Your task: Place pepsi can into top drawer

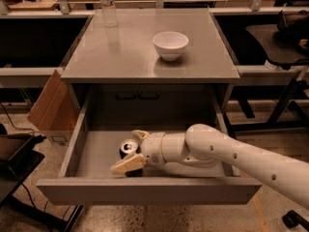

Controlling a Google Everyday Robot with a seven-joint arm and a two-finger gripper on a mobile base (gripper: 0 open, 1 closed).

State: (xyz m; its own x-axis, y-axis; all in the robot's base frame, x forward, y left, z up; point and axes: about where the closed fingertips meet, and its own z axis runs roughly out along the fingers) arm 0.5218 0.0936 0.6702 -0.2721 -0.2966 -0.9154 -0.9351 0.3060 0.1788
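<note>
Your tool (127,151) is inside the open drawer (145,193), open around the can (128,147), which stands upright on the drawer floor, left of centre. On the worktop (120,52) stand a bowl (170,44) and a bottle (108,6), well apart.

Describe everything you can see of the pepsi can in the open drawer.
The pepsi can is a small dark can with a shiny silver top facing up, so it appears to stand upright. It looks like metal. It rests on the floor of the open top drawer, left of centre and near the front panel. The gripper reaches in from the right and sits around it, hiding much of its side; the logo cannot be seen.
</note>
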